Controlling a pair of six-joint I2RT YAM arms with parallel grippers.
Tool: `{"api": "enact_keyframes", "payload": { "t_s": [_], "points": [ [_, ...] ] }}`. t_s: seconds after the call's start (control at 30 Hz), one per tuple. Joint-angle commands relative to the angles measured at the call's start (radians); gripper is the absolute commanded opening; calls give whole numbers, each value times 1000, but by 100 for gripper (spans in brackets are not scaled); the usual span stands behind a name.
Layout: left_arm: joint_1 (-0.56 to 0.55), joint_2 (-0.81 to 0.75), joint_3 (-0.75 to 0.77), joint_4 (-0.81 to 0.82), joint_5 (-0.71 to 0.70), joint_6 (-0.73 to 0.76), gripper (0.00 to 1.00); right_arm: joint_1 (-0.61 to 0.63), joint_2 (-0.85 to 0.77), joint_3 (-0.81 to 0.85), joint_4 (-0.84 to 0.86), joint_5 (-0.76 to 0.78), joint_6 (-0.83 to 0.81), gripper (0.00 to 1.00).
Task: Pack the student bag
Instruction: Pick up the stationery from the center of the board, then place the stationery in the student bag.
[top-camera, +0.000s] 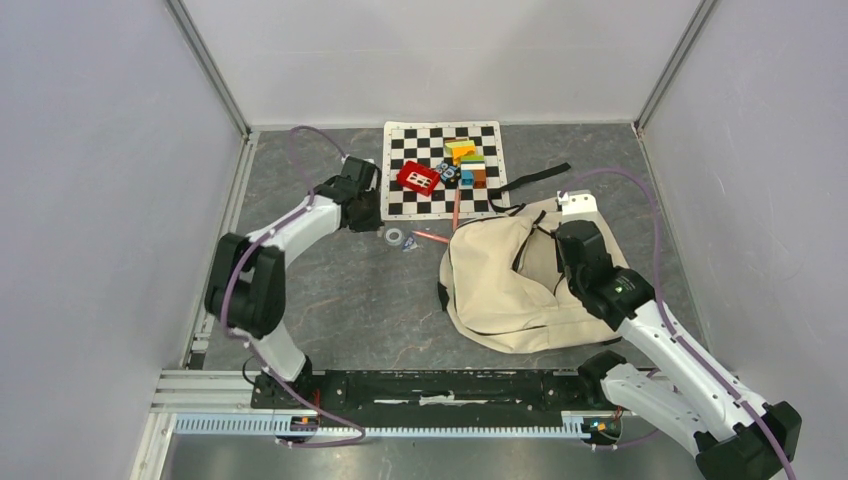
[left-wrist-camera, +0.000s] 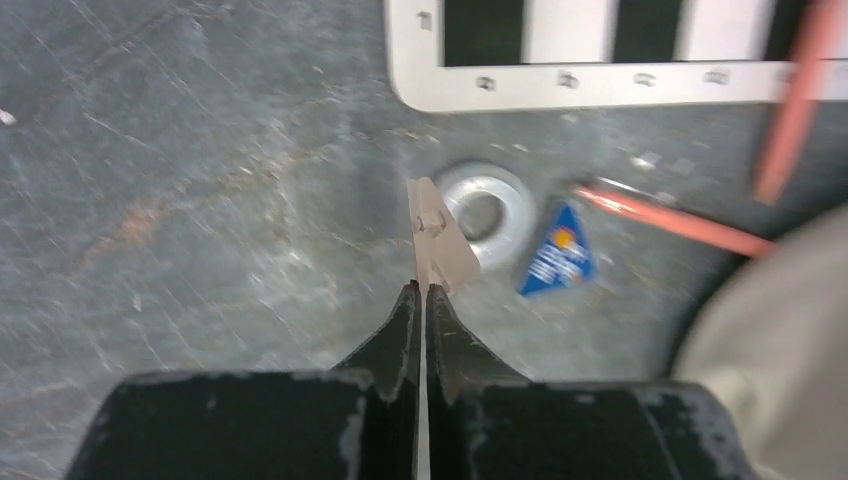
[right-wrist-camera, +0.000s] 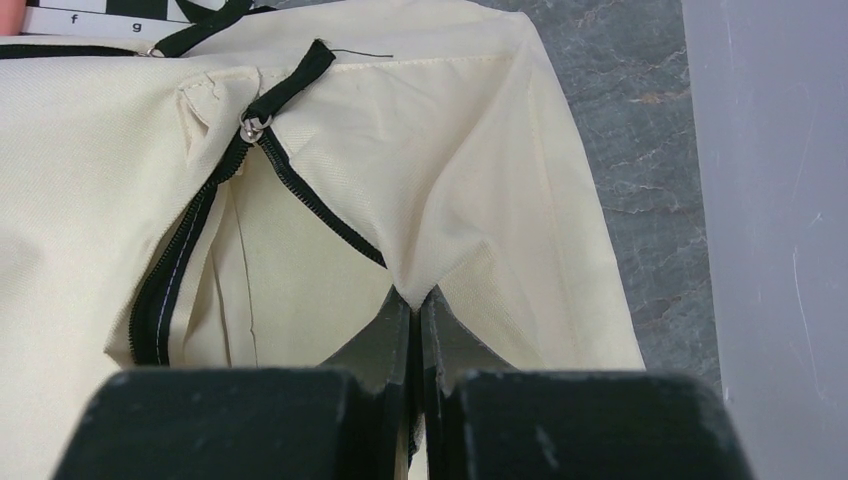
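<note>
The student bag (top-camera: 500, 290) is laid on the right half of the table (top-camera: 340, 300), just near of the chequered mat (top-camera: 440, 165). Its right side is covered by the right arm. A fold of the cream fabric beside the open black zipper (right-wrist-camera: 170, 280) is pinched between the closed jaws of the right gripper (right-wrist-camera: 415, 300). The inside of the bag is seen as a wide pale opening, and nothing in it can be made out.

The left gripper (left-wrist-camera: 420, 290) is held above the table just near of the mat's left corner, its jaws pressed together. A small tan piece (left-wrist-camera: 440, 240) is seen at the tips. Whether it is a held thing or part of the fingers cannot be told.

Just beyond the tips lie a silver ring (left-wrist-camera: 487, 215), a blue triangular piece (left-wrist-camera: 557, 255) with illegible print, and a red pencil (left-wrist-camera: 680, 220) whose right end is hidden by the blurred bag. A second pencil (left-wrist-camera: 795, 100) is cut off at the top edge.

On the mat a red block (top-camera: 418, 178) and coloured pieces (top-camera: 465, 160) are clustered, too small to identify.
</note>
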Motion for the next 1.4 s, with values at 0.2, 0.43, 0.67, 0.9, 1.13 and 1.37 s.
{"api": "enact_keyframes", "payload": {
  "t_s": [0.2,0.43,0.67,0.9,1.13,1.37],
  "points": [
    [-311,-398,-177,332,253,-433,2,-1,-39,58,55,-70,-3,0],
    [-521,-305,-147,532,209,-590,2,-2,-35,87,55,-102,-8,0],
    [-609,-99,-33,619,188,-648,2,-1,-31,119,56,-131,5,0],
    [-662,116,125,646,140,-657,2,-2,-37,126,45,-135,7,0],
    [-715,260,276,611,144,-627,11,-1,-36,111,43,-135,11,0],
    [-732,252,275,493,38,-520,55,-1,-36,103,42,-123,11,0]
  ]
}}
